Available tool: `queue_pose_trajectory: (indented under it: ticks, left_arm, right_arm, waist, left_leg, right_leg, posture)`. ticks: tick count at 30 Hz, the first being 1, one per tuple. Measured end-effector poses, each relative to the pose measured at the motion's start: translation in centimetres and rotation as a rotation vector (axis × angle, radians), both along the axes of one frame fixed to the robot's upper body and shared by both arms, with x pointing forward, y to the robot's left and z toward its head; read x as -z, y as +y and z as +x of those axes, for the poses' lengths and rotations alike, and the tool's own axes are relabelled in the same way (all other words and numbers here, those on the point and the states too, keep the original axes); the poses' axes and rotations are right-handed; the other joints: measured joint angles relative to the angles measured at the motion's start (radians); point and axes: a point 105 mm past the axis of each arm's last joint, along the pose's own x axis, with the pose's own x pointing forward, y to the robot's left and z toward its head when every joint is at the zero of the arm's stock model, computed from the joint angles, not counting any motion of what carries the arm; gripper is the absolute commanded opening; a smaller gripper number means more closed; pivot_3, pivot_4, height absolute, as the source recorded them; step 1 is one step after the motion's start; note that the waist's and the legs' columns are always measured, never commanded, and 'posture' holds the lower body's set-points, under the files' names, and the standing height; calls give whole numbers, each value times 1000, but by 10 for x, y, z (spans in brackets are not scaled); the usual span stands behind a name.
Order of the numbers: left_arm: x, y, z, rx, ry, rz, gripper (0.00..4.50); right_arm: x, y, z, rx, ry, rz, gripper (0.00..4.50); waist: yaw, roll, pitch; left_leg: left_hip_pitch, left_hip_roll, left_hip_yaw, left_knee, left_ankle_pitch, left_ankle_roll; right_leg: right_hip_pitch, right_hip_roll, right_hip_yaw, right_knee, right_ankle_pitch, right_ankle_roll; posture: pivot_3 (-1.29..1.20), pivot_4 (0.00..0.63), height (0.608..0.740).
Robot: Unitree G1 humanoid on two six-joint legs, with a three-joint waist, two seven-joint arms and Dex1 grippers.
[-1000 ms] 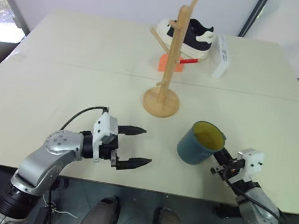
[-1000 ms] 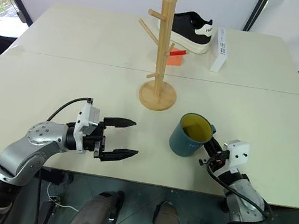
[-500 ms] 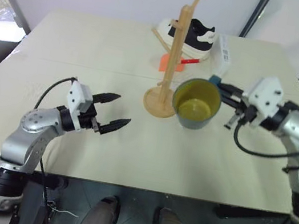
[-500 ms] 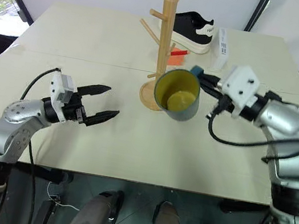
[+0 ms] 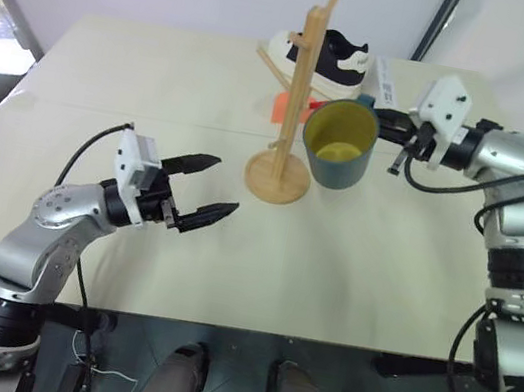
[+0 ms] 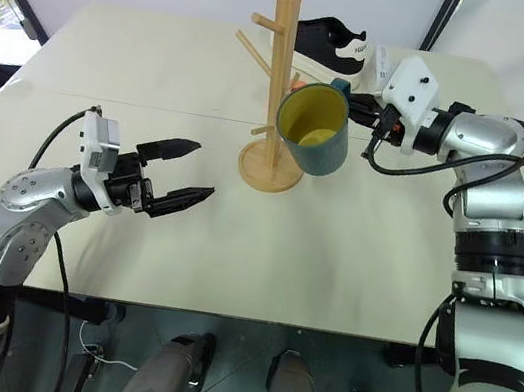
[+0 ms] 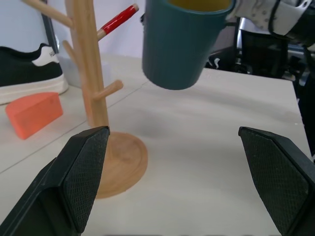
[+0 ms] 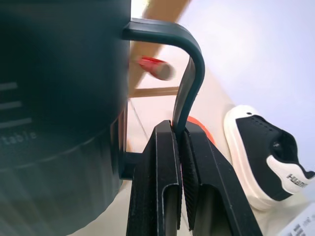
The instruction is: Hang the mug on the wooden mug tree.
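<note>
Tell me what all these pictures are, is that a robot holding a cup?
Yes! It is a robot with two arms, and each arm ends in a gripper of two black fingers. Two pictures come from cameras in its head, looking down at a pale table. The other two come from small cameras on its wrists, looking along the fingers.

The right gripper is pinched shut on the handle of the mug, which is blue outside and yellow inside. The mug is up in the air, right beside the wooden mug tree, but not on a peg yet.

The left gripper is open and holds nothing.

At the back of the table lie a black and white shoe, an orange block and a white box.
</note>
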Motion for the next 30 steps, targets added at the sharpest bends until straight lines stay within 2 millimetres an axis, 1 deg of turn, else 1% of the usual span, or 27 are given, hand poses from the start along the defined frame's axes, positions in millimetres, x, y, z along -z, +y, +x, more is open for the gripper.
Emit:
queue_pose_trajectory:
  ticks: [4, 9, 17, 20, 21, 24, 25, 26, 28, 30]
  left_arm:
    - [0, -1, 0, 0, 5, 0, 4500]
    - [-1, -1, 0, -3, 1, -2, 4500]
    - [-2, -2, 1, -6, -2, -6, 4500]
    - [-3, -2, 1, -6, -5, -7, 4500]
    - [-3, -2, 1, -6, -5, -7, 4500]
    - [-4, -2, 1, -7, -6, -8, 4500]
    - [-4, -2, 1, -8, -6, -9, 4500]
    - [-4, -2, 1, -8, -6, -9, 4500]
    - [-4, -2, 2, -14, -6, -12, 4500]
    - [-4, -1, 3, -24, -5, -15, 4500]
  right_arm:
    - [1, 2, 11, -1, 25, 7, 39]
    - [12, 15, 16, -50, 59, -18, 39]
    - [18, 21, 26, -39, 84, -44, 39]
    - [18, 24, 28, -41, 86, -47, 39]
    - [18, 25, 29, -43, 86, -47, 323]
    - [21, 26, 31, -34, 89, -51, 1444]
    - [21, 25, 32, -26, 86, -51, 2028]
    - [20, 24, 33, -17, 74, -52, 2459]
    - [17, 21, 34, 0, 46, -56, 2459]
    - [13, 12, 36, 37, 27, -57, 2459]
  waist:
    - [-3, 0, 0]
    - [-3, 0, 0]
    - [-3, 0, 0]
    - [-3, 0, 0]
    - [-3, 0, 0]
    - [-3, 0, 0]
    - [-3, 0, 0]
    - [-3, 1, 0]
    - [-3, 0, 0]
    - [-2, 0, 0]
  left_leg:
    - [1, 0, 0, 0, 0, 0]
    - [1, 0, 0, 0, 1, -2]
    - [1, 0, 0, 0, 2, -4]
    - [1, 0, 0, 0, 2, -4]
    - [1, 0, 0, 0, 2, -4]
    - [1, 0, 0, 0, 2, -4]
    - [1, 0, 0, 0, 3, -4]
    - [1, 0, 0, 0, 3, -4]
    - [1, 0, 0, 0, 3, -4]
    - [1, 0, 0, 0, 3, -5]
  right_leg:
    - [0, 1, 0, 1, 0, 1]
    - [-1, 1, 1, 3, 1, 1]
    - [-1, 1, 1, 4, 1, 1]
    - [-2, 1, 2, 5, 1, 1]
    - [-2, 1, 2, 5, 1, 1]
    - [-2, 1, 2, 5, 1, 1]
    - [-2, 1, 2, 5, 1, 1]
    - [-2, 1, 2, 6, 1, 1]
    - [-3, 1, 2, 6, 1, 1]
    - [-3, 1, 2, 7, 1, 1]
  posture:
    - [0, 150, 740]
    - [0, 150, 740]
    - [0, 150, 740]
    - [0, 150, 740]
    - [0, 150, 740]
    - [0, 150, 740]
    - [0, 150, 740]
    - [0, 150, 740]
    - [0, 150, 740]
    - [0, 150, 740]
